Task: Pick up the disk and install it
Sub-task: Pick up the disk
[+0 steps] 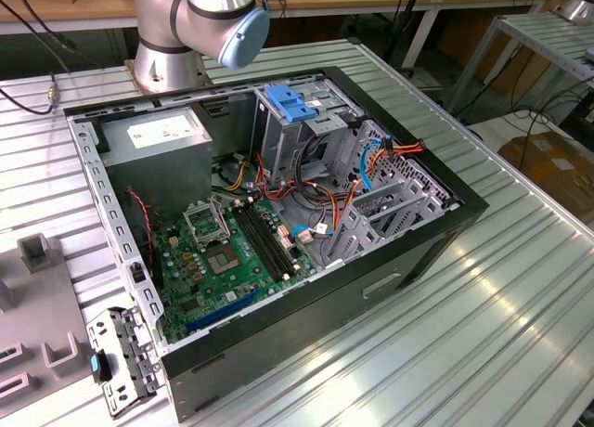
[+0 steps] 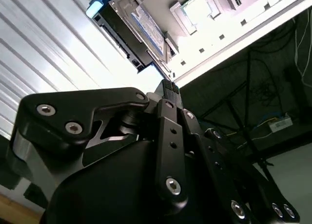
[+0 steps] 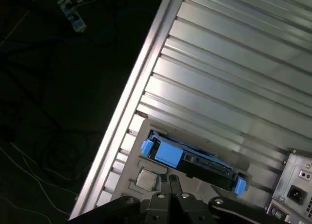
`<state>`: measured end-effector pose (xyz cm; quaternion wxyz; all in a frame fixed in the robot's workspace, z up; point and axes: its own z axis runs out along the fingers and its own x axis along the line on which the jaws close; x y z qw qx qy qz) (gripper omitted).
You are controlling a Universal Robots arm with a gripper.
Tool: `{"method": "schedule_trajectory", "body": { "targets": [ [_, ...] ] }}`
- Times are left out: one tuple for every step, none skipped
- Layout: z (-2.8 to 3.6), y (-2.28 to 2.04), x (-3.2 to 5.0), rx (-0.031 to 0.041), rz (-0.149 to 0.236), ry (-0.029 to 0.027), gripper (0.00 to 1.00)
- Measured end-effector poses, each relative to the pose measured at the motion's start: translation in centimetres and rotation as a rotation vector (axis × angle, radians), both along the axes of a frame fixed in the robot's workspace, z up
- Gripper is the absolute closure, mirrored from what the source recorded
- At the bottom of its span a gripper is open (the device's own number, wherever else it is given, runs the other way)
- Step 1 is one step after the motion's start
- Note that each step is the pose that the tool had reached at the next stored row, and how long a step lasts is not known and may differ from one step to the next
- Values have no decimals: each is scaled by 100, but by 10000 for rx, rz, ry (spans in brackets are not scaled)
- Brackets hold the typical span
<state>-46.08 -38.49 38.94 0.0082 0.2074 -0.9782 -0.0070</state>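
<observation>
We count one disk (image 3: 204, 164) sitting in one grey holder (image 3: 132, 158) on the ribbed table (image 3: 234, 63), near the table's edge. Its blue bracket shows at two ends. Our single gripper (image 3: 173, 182) hovers near it, both fingers pressed together on nothing. In the exterior view, one open case (image 1: 306, 325) holds one cage (image 1: 278, 139) with a blue handle.
</observation>
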Motion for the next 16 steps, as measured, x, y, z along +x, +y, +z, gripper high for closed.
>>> {"method": "schedule_trajectory", "body": {
  "targets": [
    [0,0,0,0,185,1,89],
    [0,0,2,0,483,0,89],
    [0,0,2,0,677,0,89],
    [-1,0,2,0,862,0,89],
    [-1,0,3,0,1205,0,89],
    [-1,0,3,0,1357,0,89],
    [-1,0,4,0,1545,0,89],
    [-2,0,5,0,1752,-1,89],
    [-2,0,6,0,1904,-1,89],
    [-1,0,6,0,2090,0,89],
    [-2,0,7,0,2231,0,89],
    [-2,0,7,0,2402,0,89],
    [-2,0,7,0,2569,0,89],
    [-2,0,7,0,2753,0,89],
    [-2,0,7,0,3024,0,89],
    [-2,0,7,0,3178,0,89]
  ]
}}
